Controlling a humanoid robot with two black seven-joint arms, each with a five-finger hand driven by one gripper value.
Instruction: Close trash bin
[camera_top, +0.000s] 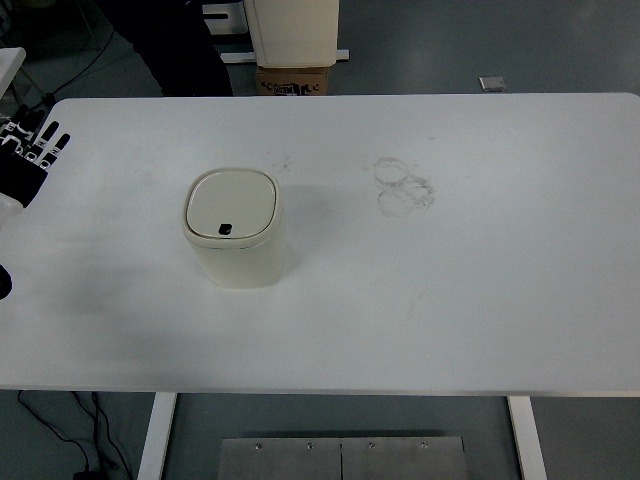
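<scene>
We saw our left hand (25, 160) at the table's (500, 300) nine o'clock edge — fingers spread wide, empty — well apart from the upright trash bin (236, 240), lid shut, latch toward six o'clock.

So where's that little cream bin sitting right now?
In the head view the trash bin stands upright on the white table, left of centre, its lid down. The ring stains lie to its right, and the robot's left hand is at the table's left edge.

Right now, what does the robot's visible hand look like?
Only the left hand shows, at the left edge of the white table: black, with several slim fingers bearing small white markings near the tips. The right hand is out of view.
</scene>
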